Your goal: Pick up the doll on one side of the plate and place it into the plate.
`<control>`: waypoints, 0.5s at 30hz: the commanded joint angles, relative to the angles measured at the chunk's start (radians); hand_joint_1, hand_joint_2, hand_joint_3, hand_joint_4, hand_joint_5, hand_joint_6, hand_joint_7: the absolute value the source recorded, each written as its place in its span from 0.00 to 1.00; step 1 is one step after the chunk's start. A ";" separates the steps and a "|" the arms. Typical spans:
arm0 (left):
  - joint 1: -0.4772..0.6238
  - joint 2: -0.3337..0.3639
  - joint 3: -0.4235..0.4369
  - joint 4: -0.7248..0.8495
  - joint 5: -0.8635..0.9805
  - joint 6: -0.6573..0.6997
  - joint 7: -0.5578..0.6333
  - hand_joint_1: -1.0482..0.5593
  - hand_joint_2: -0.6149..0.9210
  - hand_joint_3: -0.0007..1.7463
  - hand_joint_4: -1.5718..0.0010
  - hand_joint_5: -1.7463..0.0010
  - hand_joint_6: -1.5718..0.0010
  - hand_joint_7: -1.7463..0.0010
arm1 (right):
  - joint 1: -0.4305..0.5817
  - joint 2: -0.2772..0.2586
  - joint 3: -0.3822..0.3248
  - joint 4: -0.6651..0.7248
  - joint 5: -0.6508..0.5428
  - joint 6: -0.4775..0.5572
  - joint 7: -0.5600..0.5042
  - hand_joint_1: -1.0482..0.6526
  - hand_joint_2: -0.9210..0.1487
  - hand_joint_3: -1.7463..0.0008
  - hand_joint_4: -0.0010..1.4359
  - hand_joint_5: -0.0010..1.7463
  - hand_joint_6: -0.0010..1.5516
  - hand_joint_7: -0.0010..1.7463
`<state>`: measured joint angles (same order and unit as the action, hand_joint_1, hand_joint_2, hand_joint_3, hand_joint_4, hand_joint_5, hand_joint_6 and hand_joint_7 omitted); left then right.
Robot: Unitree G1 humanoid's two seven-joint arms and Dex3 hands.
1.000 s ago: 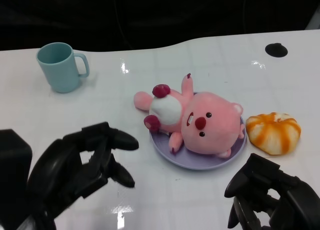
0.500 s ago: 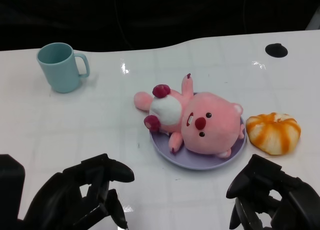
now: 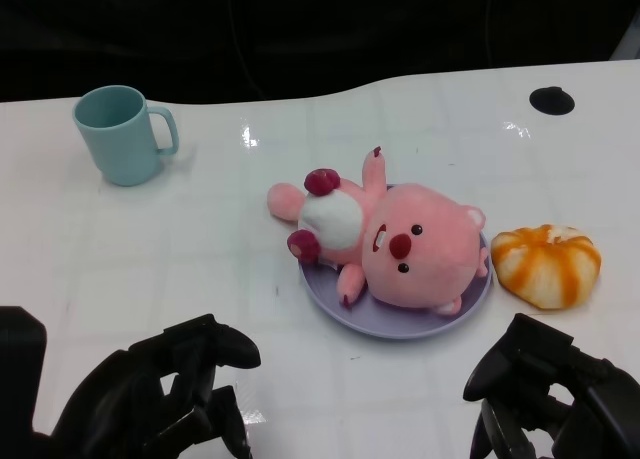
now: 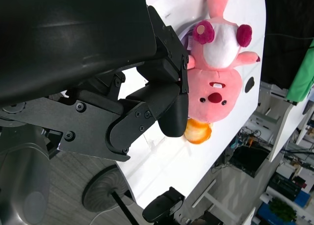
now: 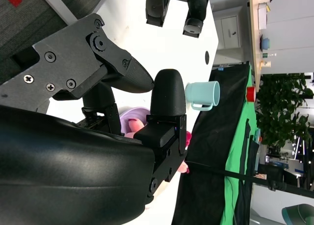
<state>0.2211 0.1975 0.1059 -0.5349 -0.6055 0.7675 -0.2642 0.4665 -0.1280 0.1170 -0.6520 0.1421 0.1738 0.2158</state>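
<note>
Sprawling on its back, the pink plush doll with a white belly, red nose and dark pink paws lies with its head and upper body in the lavender plate, its legs spilling over the rim onto the white table. At the near edge, the left hand hangs with fingers loosely spread, grasping nothing. The right hand, partly cut off, appears equally empty, fingers parted.
</note>
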 commanded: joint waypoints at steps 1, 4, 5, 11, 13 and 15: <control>-0.005 0.014 0.002 0.011 -0.006 -0.013 -0.017 0.55 0.77 0.68 0.52 0.00 0.60 0.05 | 0.001 -0.011 -0.008 0.004 -0.002 -0.025 0.002 0.50 0.34 0.30 0.42 1.00 0.33 0.89; -0.001 0.012 -0.003 0.010 0.000 -0.020 -0.019 0.55 0.76 0.68 0.51 0.00 0.60 0.05 | 0.007 -0.011 -0.011 0.001 0.006 -0.023 0.004 0.51 0.34 0.30 0.42 1.00 0.33 0.89; 0.000 0.013 -0.006 0.010 0.002 -0.024 -0.021 0.55 0.76 0.68 0.51 0.00 0.60 0.05 | 0.009 -0.011 -0.012 0.001 0.009 -0.025 0.006 0.51 0.34 0.30 0.42 1.00 0.33 0.89; -0.003 0.017 -0.016 0.017 0.011 -0.040 -0.027 0.56 0.76 0.68 0.51 0.00 0.59 0.06 | 0.008 -0.008 -0.019 0.005 0.019 -0.020 0.009 0.51 0.34 0.29 0.42 1.00 0.33 0.89; -0.006 0.020 -0.019 0.023 0.017 -0.052 -0.033 0.55 0.76 0.68 0.51 0.00 0.59 0.06 | 0.003 -0.009 -0.022 0.010 0.020 -0.021 0.010 0.51 0.34 0.29 0.42 1.00 0.33 0.89; -0.010 0.023 -0.023 0.028 0.025 -0.060 -0.034 0.56 0.77 0.68 0.51 0.00 0.59 0.06 | -0.001 -0.011 -0.023 0.020 0.020 -0.028 0.012 0.51 0.33 0.29 0.42 1.00 0.33 0.89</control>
<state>0.2173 0.2032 0.0857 -0.5168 -0.5909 0.7252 -0.2882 0.4672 -0.1282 0.1081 -0.6420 0.1579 0.1576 0.2252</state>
